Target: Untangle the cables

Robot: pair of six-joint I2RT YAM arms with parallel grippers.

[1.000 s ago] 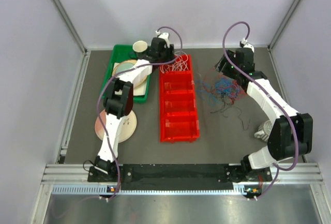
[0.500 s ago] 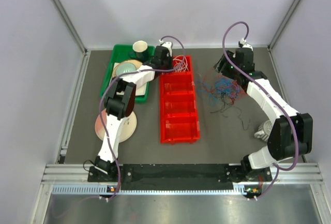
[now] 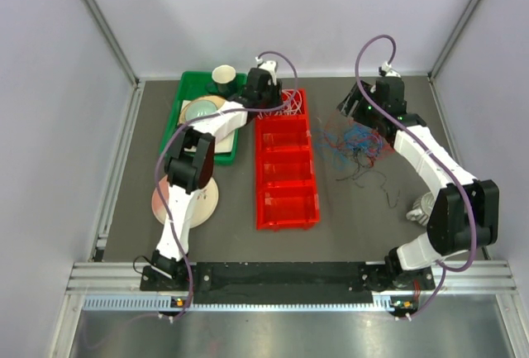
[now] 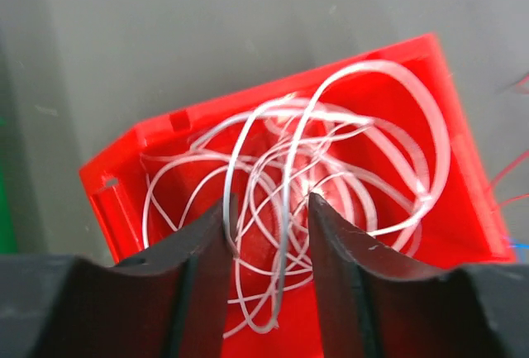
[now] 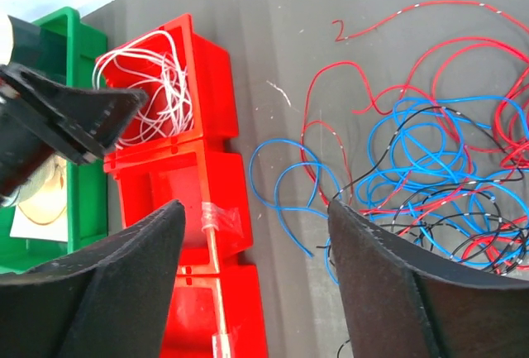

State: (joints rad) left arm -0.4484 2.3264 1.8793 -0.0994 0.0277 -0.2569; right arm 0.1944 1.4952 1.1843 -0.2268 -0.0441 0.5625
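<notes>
— How does the left gripper (image 4: pixel 271 209) stand?
— Its black fingers are partly apart over the far end compartment of the red plastic bin (image 4: pixel 475 209). Thin white cables (image 4: pixel 326 116) lie coiled there in loose, glossy loops. Two strands rise between the fingers; whether they touch the pads, I can't tell.
— And the right gripper (image 5: pixel 256 209)?
— Spread wide, holding nothing, above the matte grey table (image 5: pixel 248 11). The red, blue and black cables (image 5: pixel 430 168) sprawl beside it in a knotted heap, right of the bin, with a few strands straying loose.
</notes>
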